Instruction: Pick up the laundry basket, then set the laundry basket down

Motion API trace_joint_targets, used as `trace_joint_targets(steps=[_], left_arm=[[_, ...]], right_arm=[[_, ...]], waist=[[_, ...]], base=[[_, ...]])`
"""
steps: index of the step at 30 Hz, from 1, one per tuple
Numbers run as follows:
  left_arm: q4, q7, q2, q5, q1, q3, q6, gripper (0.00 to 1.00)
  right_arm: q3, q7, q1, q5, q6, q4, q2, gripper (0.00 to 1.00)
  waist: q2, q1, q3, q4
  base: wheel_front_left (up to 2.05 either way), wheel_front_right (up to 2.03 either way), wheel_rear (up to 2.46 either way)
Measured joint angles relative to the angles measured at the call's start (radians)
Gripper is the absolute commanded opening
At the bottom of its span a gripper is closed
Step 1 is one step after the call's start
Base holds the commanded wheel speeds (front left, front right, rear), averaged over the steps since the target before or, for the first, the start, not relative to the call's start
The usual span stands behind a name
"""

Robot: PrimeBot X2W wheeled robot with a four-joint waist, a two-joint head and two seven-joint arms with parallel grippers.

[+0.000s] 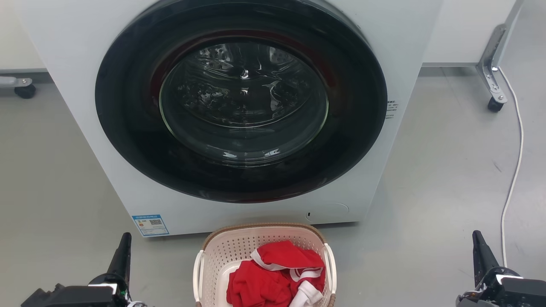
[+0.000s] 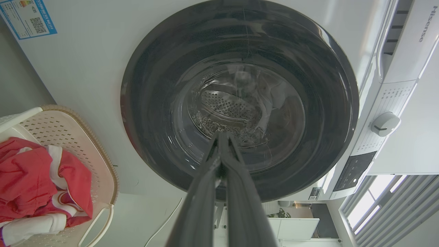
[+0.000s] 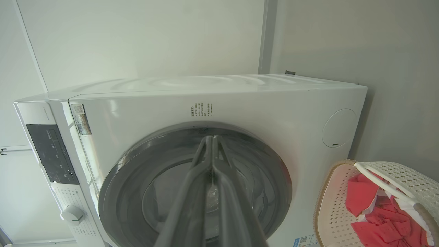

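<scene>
The laundry basket [image 1: 239,249] is cream perforated plastic with a brown rim and white side handles. It stands on the floor at the bottom centre of the head view, just in front of the washing machine [image 1: 64,64], with red and white clothes [image 1: 277,277] inside. My left gripper [image 1: 125,238] is shut and empty, well to the basket's left. On the basket's right, farther off, my right gripper [image 1: 477,237] is shut and empty too. The left wrist view has the basket [image 2: 99,164] at its left edge beside the shut left gripper [image 2: 221,134]. The basket [image 3: 329,209] sits lower right in the right wrist view, where the right gripper [image 3: 212,138] is shut.
The washing machine's round dark door [image 1: 241,100] is closed right behind the basket. A white cable [image 1: 518,145] runs along the grey floor at right, near a caster leg [image 1: 495,91]. Another caster [image 1: 24,90] is at far left. Bare floor lies on both sides of the basket.
</scene>
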Motion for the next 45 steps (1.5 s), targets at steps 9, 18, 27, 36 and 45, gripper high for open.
trace_joint_targets(steps=[9, 18, 27, 36, 45], left_arm=[[0.0, 0.0, 0.0, 0.0, 0.0, 0.0, 0.0, 0.0], [0.0, 0.0, 0.0, 0.0, 0.0, 0.0, 0.0, 0.0], [0.0, 0.0, 0.0, 0.0, 0.0, 0.0, 0.0, 0.0], [0.0, 0.0, 0.0, 0.0, 0.0, 0.0, 0.0, 0.0], [0.0, 0.0, 0.0, 0.0, 0.0, 0.0, 0.0, 0.0]], right_arm=[[0.0, 0.0, 0.0, 0.0, 0.0, 0.0, 0.0, 0.0], [0.0, 0.0, 0.0, 0.0, 0.0, 0.0, 0.0, 0.0], [0.0, 0.0, 0.0, 0.0, 0.0, 0.0, 0.0, 0.0], [0.0, 0.0, 0.0, 0.0, 0.0, 0.0, 0.0, 0.0], [0.0, 0.0, 0.0, 0.0, 0.0, 0.0, 0.0, 0.0]], waist=[[0.0, 0.0, 0.0, 0.0], [0.0, 0.0, 0.0, 0.0], [0.0, 0.0, 0.0, 0.0], [0.0, 0.0, 0.0, 0.0], [0.0, 0.0001, 0.0, 0.0]], base=[[0.0, 0.0, 0.0], [0.0, 0.0, 0.0], [0.0, 0.0, 0.0], [0.0, 0.0, 0.0], [0.0, 0.0, 0.0]])
